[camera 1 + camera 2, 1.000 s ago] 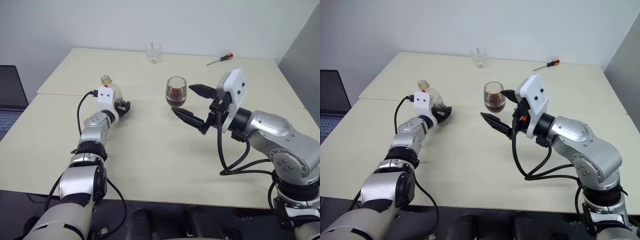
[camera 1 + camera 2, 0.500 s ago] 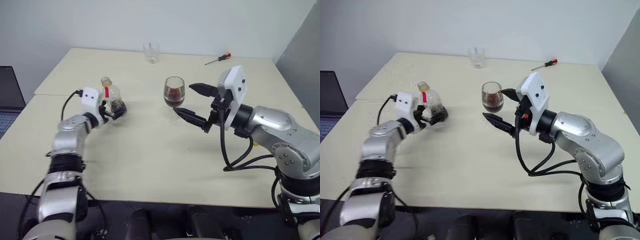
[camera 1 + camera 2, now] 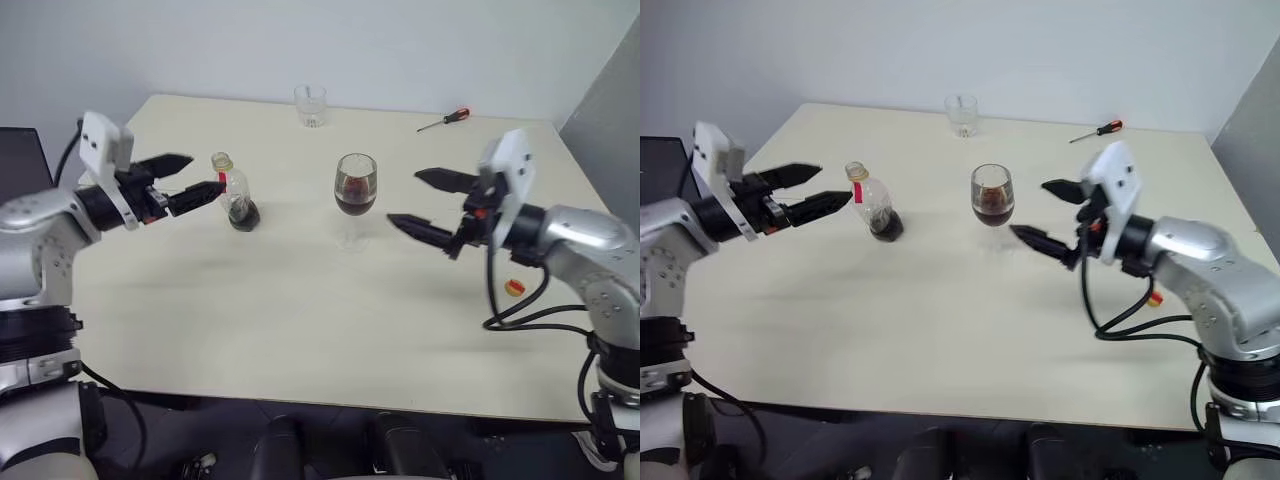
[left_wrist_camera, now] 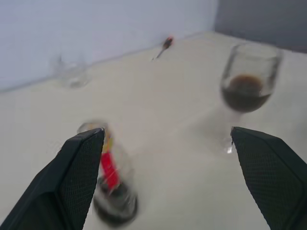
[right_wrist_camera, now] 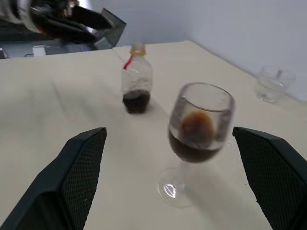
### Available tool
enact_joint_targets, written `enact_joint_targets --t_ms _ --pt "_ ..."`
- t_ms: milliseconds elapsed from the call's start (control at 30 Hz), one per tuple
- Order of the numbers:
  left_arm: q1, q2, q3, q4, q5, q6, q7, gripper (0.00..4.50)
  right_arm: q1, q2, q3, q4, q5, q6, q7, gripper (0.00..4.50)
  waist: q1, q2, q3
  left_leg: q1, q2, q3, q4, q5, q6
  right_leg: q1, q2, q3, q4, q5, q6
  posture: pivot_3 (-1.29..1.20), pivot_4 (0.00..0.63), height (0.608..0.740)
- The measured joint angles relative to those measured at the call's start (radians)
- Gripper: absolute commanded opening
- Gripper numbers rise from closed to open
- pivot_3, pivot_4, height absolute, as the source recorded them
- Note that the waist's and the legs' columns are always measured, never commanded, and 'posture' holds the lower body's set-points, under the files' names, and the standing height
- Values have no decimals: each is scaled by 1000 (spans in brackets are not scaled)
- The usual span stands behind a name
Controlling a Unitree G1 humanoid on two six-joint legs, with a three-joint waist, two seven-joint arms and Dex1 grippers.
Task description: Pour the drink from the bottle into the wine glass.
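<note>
The bottle (image 3: 233, 190) stands upright on the table, left of centre, with a red strip at its neck and a little dark drink (image 3: 241, 214) in its bottom. The wine glass (image 3: 355, 190) stands in the middle, its bowl partly filled with the same dark liquid. My left gripper (image 3: 205, 173) hovers open just left of the bottle, pointing at it without touching. Open as well, my right gripper (image 3: 404, 198) hangs to the right of the glass, apart from it. In the left wrist view the bottle (image 4: 111, 191) and glass (image 4: 247, 86) lie beyond the spread fingers.
A short clear tumbler (image 3: 309, 105) stands at the table's far edge, with a red-handled screwdriver (image 3: 443, 119) to its right. A small yellow-and-red thing (image 3: 513, 288) lies under my right forearm. A dark laptop (image 3: 20, 160) sits off the table's left side.
My left gripper has drawn back to the left and risen, leaving the bottle standing alone. My right gripper has moved right, away from the wine glass.
</note>
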State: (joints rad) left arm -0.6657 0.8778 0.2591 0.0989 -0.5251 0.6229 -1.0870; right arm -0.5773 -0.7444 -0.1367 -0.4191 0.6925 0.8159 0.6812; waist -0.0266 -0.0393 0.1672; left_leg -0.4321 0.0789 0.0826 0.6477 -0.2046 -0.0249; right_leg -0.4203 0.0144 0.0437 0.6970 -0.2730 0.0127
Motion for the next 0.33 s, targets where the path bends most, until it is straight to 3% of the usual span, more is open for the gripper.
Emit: enact_joint_targets --t_ms 167,333 --pt "-71 19 -81 -29 -33 52 -99 4479 13 -118 -36 106 -9 -53 156 4500 -4 0 0 0 0 0 0 0 0 -1 1 1 0 -1 -1 0 150 740" --pt "-79 21 -96 -20 -24 52 -99 4479 4 -122 -10 183 -42 -109 230 4500 -15 1 0 1 2 -1 -1 0 0 -1 3 0 1 -3 -2 0 150 740"
